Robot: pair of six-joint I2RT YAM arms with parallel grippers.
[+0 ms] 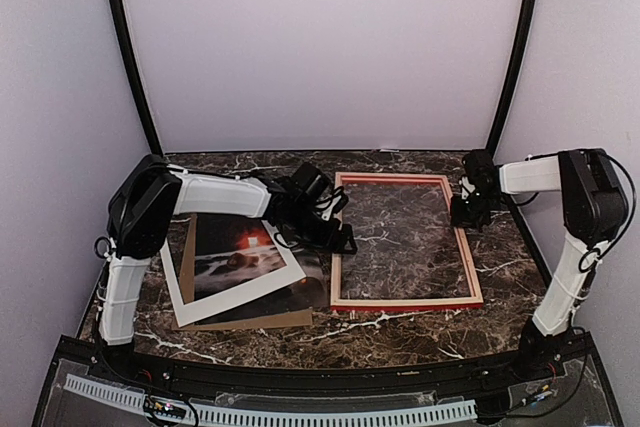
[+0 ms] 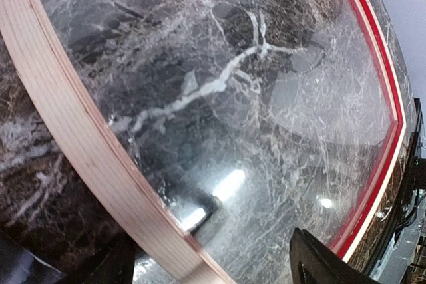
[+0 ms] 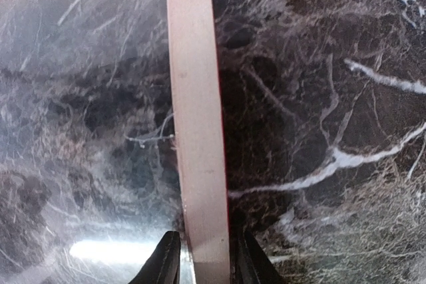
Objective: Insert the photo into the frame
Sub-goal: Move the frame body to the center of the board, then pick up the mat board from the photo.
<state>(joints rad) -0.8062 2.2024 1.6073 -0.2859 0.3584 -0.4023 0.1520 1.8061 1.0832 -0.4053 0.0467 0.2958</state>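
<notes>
Seen from above, a dark marble tabletop [image 1: 400,335] with white veins carries everything.

At centre right lies one large, thin-railed rectangular picture frame [image 1: 405,301], flat, pale wood side up with red showing along its edges. The marble shows through its middle, under a glassy sheen.

My right fingers [image 1: 468,215] straddle the picture frame's right rail near its far corner. In my right wrist view they sit narrowly spaced, on both sides of the pale wood, not gripping it.

My left fingers [image 1: 340,225] hang spread wide at the picture frame's left rail. In my left wrist view the rail runs between them, and they hold nothing.

The one photo [image 1: 245,252], a dark landscape print with a red-orange glow and white misty streaks, lies left of the picture frame, outside it.

One white mat board [image 1: 238,294] with a cut-out window lies tilted on top of the photo, covering its borders. One plain brown backing board [image 1: 265,320] lies underneath the photo. The photo's near right corner juts out from under the mat board right up to the left rail. I cannot tell whether they touch.

My white left arm [image 1: 215,194] stretches across the far edge of this stack.

Two curved black poles [image 1: 128,47] rise at the back corners, against pale walls.
</notes>
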